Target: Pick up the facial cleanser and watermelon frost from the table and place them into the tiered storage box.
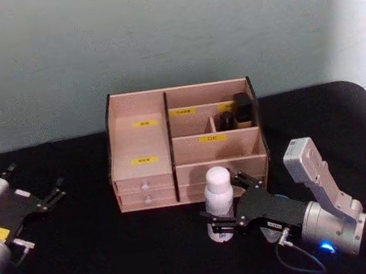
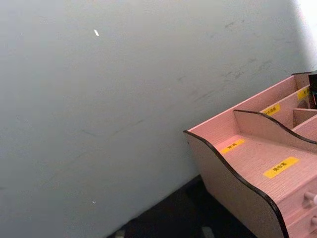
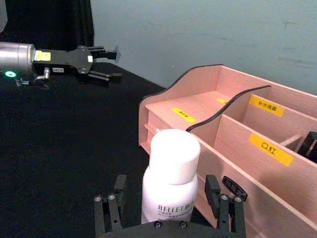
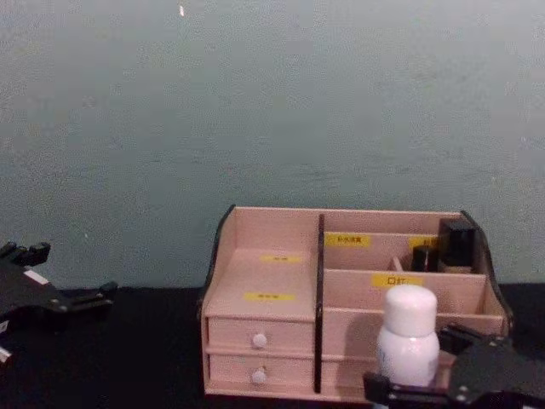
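A black surface [image 1: 104,255] runs back to a plain grey-green wall [image 1: 156,32]. Nearest the robot, right of centre, stands the facial cleanser [image 1: 218,196] [image 3: 170,183] [image 4: 408,336]: an upright white bottle with a rounded white cap and dark "RELLET" lettering low on its body. It stands just in front of the right-hand front of the tiered storage box [image 1: 135,109] [image 3: 198,104] [image 4: 272,234] [image 2: 247,163].

The right gripper [image 1: 225,203] [image 3: 165,187] [image 4: 417,368] reaches in low from the right, and its black fingers [image 3: 213,191] are spread to either side of the bottle's lower body. The wrist view shows a gap between the bottle and the finger on one side. The finger on the other side sits close beside the bottle, and whether it touches cannot be told.

The left gripper [image 1: 54,192] [image 3: 113,63] hovers at the far left, well apart from the box, its fingers spread and holding nothing.

Behind the bottle, the box is pale pink wood with dark curved side edges. It has stepped compartments marked with yellow labels [image 1: 212,138] and two white-knobbed drawers [image 4: 260,341] at its lower left. A black container [image 1: 243,109] [image 4: 456,243] stands in the rear right compartment.
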{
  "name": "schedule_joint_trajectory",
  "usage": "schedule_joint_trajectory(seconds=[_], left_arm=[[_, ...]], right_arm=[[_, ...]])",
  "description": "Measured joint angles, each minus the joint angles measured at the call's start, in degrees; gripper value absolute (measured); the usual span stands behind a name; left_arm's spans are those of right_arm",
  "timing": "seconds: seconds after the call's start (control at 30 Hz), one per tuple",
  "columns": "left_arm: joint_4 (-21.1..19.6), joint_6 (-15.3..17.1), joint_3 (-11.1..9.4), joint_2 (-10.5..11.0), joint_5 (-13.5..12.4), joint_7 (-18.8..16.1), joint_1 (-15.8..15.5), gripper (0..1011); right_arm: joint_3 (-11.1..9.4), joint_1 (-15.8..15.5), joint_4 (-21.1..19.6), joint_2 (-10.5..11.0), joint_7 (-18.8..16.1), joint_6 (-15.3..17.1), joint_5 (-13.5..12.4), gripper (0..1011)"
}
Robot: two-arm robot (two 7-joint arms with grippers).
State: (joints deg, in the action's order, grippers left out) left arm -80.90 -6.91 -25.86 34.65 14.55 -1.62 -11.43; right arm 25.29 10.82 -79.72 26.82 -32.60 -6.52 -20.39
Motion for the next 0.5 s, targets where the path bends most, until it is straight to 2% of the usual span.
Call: schedule_joint_trajectory(seconds=[0.23,0.5], left_arm=[[0.00,0.00,0.00,0.00,0.00,0.00,0.00,1001],[0.00,0.00,0.00,0.00,0.00,0.00,0.00,1001]], right_arm=[[0.00,0.00,-0.02,0.03,0.00,-0.02,0.00,1002],[0.00,0.00,-0.02,0.04,0.00,-0.05,-0.01,837]])
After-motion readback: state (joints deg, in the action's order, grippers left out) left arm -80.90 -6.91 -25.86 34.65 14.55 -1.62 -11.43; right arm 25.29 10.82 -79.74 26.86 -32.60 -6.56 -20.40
